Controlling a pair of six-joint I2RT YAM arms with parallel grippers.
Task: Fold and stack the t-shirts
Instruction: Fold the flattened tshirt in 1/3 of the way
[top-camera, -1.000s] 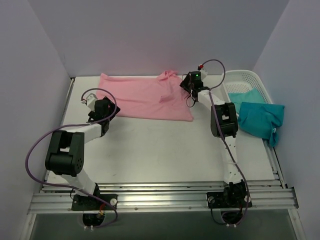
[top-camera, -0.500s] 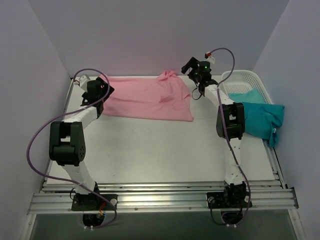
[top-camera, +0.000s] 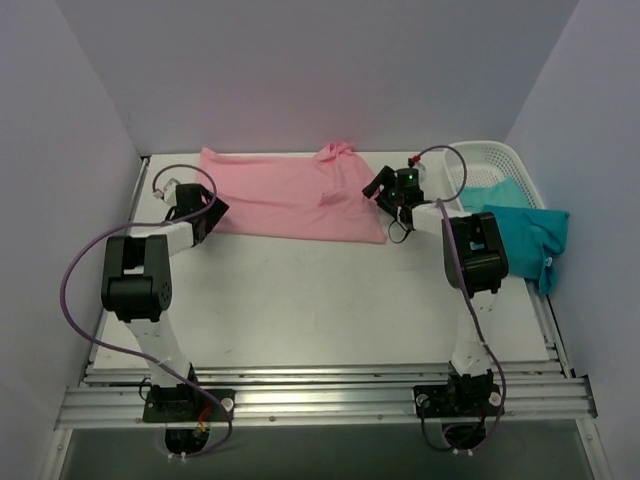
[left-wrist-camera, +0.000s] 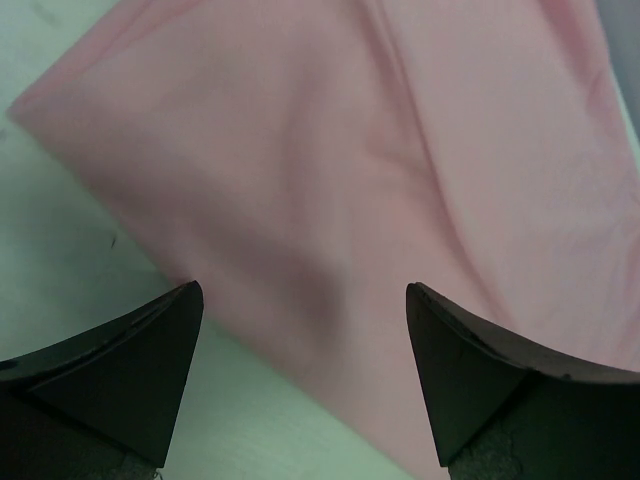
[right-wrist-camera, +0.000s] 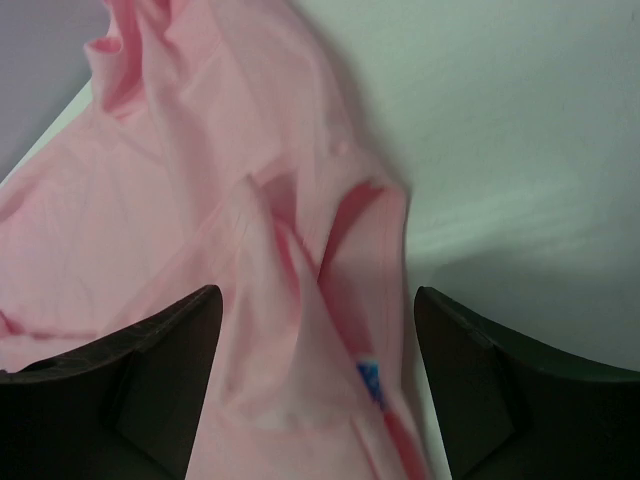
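While the pink shirt lies spread along the far side of the tabletop, both arms reach to its ends with nothing held. The left pincer hovers released over the shirt's left end. The left wrist view shows its jaws wide apart, with the cloth edge running between them. The right pincer is likewise released above the right end, where the neck opening and its blue label sit bunched and rumpled. The teal shirts wait well apart, draped in and over the basket at the right.

The step looks like taking hold of both ends for a fold. To do it well, each pincer should come down so that one finger slips under the edge and the other lands on top. That way it catches both layers rather than only the upper one. On the right, the grip should go on flat cloth beside the neck, not on the loose ridge, or the fold will carry the wrinkle. Both ends should lift together and level, with the cloth lightly taut, so the folded edge lands straight.
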